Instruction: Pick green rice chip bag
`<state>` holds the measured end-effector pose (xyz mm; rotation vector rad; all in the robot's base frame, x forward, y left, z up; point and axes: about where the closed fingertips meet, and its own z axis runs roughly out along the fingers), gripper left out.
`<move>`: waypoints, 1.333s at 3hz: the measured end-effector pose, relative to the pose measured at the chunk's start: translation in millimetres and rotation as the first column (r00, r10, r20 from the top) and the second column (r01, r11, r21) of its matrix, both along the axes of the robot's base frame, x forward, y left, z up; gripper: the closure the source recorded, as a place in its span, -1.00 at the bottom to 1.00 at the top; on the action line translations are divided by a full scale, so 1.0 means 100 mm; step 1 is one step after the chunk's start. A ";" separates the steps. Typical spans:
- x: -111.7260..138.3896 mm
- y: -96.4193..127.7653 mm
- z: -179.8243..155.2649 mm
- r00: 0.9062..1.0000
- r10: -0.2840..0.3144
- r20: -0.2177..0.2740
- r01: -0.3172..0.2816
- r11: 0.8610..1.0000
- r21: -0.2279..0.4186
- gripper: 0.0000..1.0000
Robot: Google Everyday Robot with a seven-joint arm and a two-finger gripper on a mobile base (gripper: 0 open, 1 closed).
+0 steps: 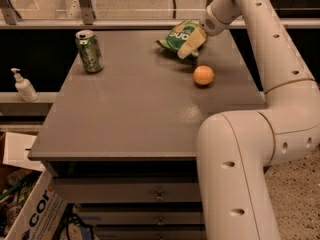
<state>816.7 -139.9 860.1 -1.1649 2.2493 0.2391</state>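
Note:
The green rice chip bag (176, 36), a crinkly green pouch with white lettering, is at the far right part of the grey table (130, 114). My gripper (190, 43) reaches down from the upper right and its pale fingers (187, 47) are open at the bag's right end. The bag is tilted, with its right end resting on the tabletop and a shadow under it.
An orange (204, 75) lies just in front of the bag. A green soda can (89, 51) stands at the far left of the table. A soap dispenser (23, 86) sits on a ledge to the left. A cardboard box (25, 209) is on the floor at lower left.

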 end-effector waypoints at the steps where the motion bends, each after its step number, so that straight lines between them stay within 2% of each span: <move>1: -0.04 0.02 -0.06 1.000 0.012 -0.023 -0.012 1.000 -0.002 -1.00; 2: -0.08 0.00 -0.13 0.999 0.025 -0.042 -0.026 1.000 -0.009 -0.65; 4: -0.13 -0.17 -0.19 0.998 0.028 -0.050 -0.030 0.999 -0.037 0.30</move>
